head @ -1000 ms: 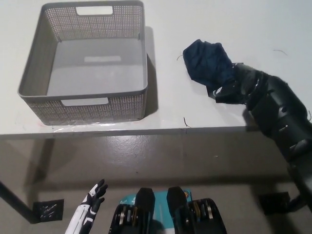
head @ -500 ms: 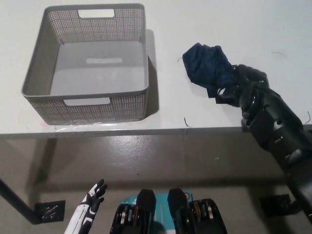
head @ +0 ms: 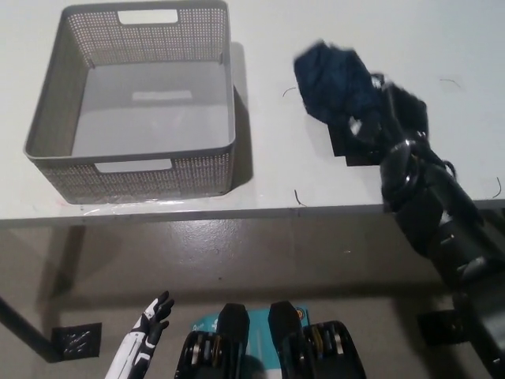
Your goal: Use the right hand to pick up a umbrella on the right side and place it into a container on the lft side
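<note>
A folded dark blue umbrella [head: 335, 83] is held just above the right part of the white table [head: 268, 166], and it looks blurred. My black right hand [head: 385, 120] is at the umbrella's near right end with its fingers closed around it. The grey mesh basket [head: 130, 170] stands empty on the left of the table, well apart from the umbrella. My white left hand [head: 151, 322] hangs low at the lower left, below the table edge, with its fingers apart and holding nothing.
The table's front edge [head: 237, 212] runs across the middle of the picture, with brown floor below it. A few thin dark threads [head: 297, 197] lie on the table between basket and umbrella.
The right hand has closed further onto the umbrella's end, and both have shifted away from the table's front edge. The whole picture has also shifted a little. The left hand has not moved.
</note>
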Controlling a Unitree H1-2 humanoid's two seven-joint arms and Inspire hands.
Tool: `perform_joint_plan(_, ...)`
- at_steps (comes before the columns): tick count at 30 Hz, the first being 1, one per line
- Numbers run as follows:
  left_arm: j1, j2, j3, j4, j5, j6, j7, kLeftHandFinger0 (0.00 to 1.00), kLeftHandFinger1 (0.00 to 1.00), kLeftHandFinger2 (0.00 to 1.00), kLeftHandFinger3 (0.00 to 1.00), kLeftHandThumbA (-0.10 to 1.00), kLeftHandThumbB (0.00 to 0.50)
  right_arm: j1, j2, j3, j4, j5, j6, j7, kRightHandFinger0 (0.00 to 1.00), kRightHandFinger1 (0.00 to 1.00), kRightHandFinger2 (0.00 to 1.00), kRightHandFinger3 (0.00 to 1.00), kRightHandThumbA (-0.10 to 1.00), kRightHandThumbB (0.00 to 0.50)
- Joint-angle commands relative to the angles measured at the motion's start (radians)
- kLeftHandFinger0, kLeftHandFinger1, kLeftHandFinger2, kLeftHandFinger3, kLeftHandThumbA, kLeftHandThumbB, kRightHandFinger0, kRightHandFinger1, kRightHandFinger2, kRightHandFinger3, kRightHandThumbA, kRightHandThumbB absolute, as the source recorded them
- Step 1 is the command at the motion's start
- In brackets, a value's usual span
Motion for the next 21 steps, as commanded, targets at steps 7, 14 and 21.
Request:
perform_joint_plan(7, 0.009, 0.016, -0.004, -0.012, 0.006, -0.057, -0.011, 1.00, 1.00, 1.00, 1.00, 1.00, 0.248, -0.224, 0.067, -0.014, -0.447, 0.027, 0.002, 0.041, 0.00, 0.33, 0.74, 0.94, -0.10, 0.163)
perform_joint_plan(14, 0.015, 0.015, -0.015, -0.015, -0.002, -0.053, -0.019, 1.00, 1.00, 1.00, 1.00, 1.00, 0.279, -0.309, 0.186, 0.012, -0.471, 0.011, 0.045, 0.066, 0.00, 0.19, 0.66, 0.68, -0.10, 0.133)
perform_joint_plan(21, 0.023, 0.016, -0.024, -0.013, -0.003, -0.063, -0.018, 1.00, 1.00, 1.00, 1.00, 1.00, 0.262, -0.368, 0.304, 0.015, -0.290, 0.020, 0.004, 0.017, 0.00, 0.09, 0.59, 0.60, -0.10, 0.185)
